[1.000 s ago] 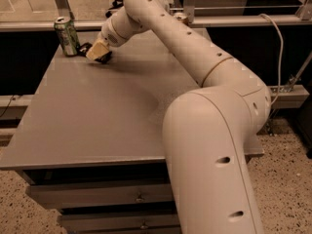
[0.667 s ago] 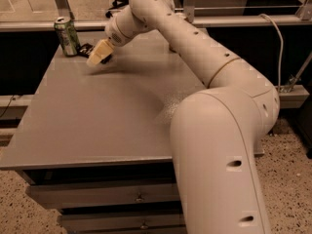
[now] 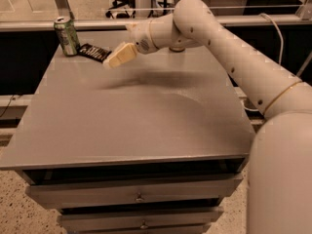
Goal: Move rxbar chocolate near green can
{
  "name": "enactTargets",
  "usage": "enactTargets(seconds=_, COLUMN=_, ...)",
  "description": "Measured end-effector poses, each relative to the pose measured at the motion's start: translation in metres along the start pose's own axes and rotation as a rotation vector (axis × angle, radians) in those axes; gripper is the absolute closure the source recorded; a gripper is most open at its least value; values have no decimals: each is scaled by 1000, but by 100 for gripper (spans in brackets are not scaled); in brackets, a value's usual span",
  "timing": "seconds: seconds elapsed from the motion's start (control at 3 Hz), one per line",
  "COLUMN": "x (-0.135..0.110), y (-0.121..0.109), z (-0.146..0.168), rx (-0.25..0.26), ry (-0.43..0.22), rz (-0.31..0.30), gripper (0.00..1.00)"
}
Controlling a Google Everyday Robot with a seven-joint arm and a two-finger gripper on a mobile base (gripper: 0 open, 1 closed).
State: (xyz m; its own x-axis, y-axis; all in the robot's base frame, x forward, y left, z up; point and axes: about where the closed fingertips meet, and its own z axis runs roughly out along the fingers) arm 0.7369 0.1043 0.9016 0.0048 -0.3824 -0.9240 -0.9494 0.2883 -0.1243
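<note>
The green can (image 3: 67,35) stands upright at the far left corner of the grey table (image 3: 141,116). The rxbar chocolate (image 3: 94,52), a flat black wrapper with whitish text, lies on the table just right of the can, almost touching it. My gripper (image 3: 113,60) hangs above the table just right of the bar's near end. It holds nothing and is apart from the bar. The arm reaches in from the right.
The table top sits on a cabinet with drawers (image 3: 139,197) at the front. A rail (image 3: 253,19) runs along the far edge, with chair legs and floor beyond. My own white arm body (image 3: 282,179) fills the lower right.
The gripper has lifted and drawn back to the right, away from the can. The black bar, earlier hidden under the gripper, now lies uncovered next to the can.
</note>
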Motion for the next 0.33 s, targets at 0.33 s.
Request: enactTargets(seconds=0.33, x=8, y=29, z=-36, rx=-18, ry=-121, rz=60, gripper=0)
